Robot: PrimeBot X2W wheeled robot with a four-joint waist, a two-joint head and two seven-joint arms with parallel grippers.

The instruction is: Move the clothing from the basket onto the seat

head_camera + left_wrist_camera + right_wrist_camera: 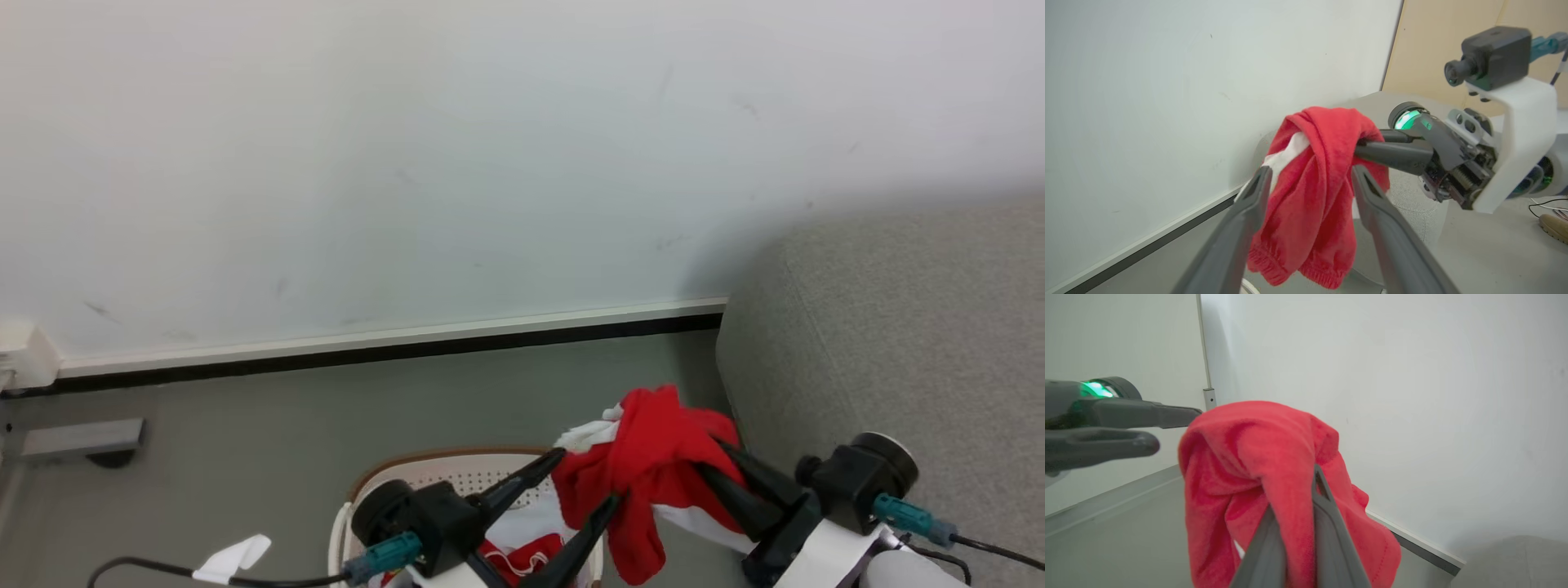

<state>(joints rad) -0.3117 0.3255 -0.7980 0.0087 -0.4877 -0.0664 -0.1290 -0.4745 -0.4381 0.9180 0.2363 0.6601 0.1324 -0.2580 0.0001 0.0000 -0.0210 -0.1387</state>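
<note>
The right gripper (709, 467) is pressed together on a bunched red garment (645, 457). It pinches a fold near the top, so the rest hangs free in the air. The garment is soft, fleecy, bright red fabric, crumpled into a lump. A white panel or stripe shows on one side, and the lowest ends have gathered, elasticated hems. It hangs over the right edge of the basket (469, 472), just beside the left corner of the sofa (882, 327). The left gripper (585, 487) stands spread wide, one finger on each side of the hanging cloth. Whether the fingers brush the cloth cannot quite be told, but they do not squeeze it. In the right wrist view the red cloth drapes over that gripper's own closed fingers and hides their tips. More red clothing (522, 559), with a thin white cord or trim, lies inside the basket. The basket is cream with a perforated wall and a brown rim, and it stands on the grey floor (245, 416) near the white wall (408, 163).
</note>
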